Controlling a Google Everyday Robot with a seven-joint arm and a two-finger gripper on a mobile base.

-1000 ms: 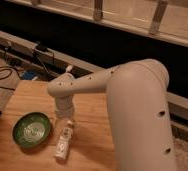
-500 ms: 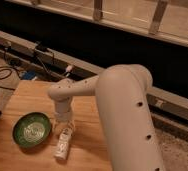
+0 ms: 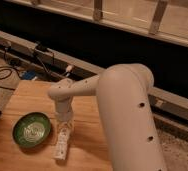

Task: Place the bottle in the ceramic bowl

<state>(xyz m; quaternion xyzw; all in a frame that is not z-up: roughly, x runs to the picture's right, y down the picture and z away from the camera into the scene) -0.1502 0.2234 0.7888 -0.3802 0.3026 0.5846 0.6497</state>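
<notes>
Bottle, slim whitish plastic with a pale label (image 3: 61, 146): it lies flat on the light-brown wooden table top (image 3: 32, 97), long axis running roughly from the far side toward the near edge, slightly slanted. It sits just beside the round shallow green ceramic bowl with a darker rim and pale patterned centre (image 3: 16, 131), on the bowl's picture-right side. We note a narrow strip of wood between the two, so they are not touching. The bowl holds nothing we can see.

Gripper (image 3: 64, 122): it hangs at the end of the bulky white robot arm (image 3: 122, 100), pointing down directly over the bottle's far end. We cannot tell whether it touches the bottle, but it is partly open and closing. The arm's large white segment fills the picture-right half of the view and hides that part of the table.

Beyond the table's far edge we record black cables (image 3: 2, 75) looped on the floor.
</notes>
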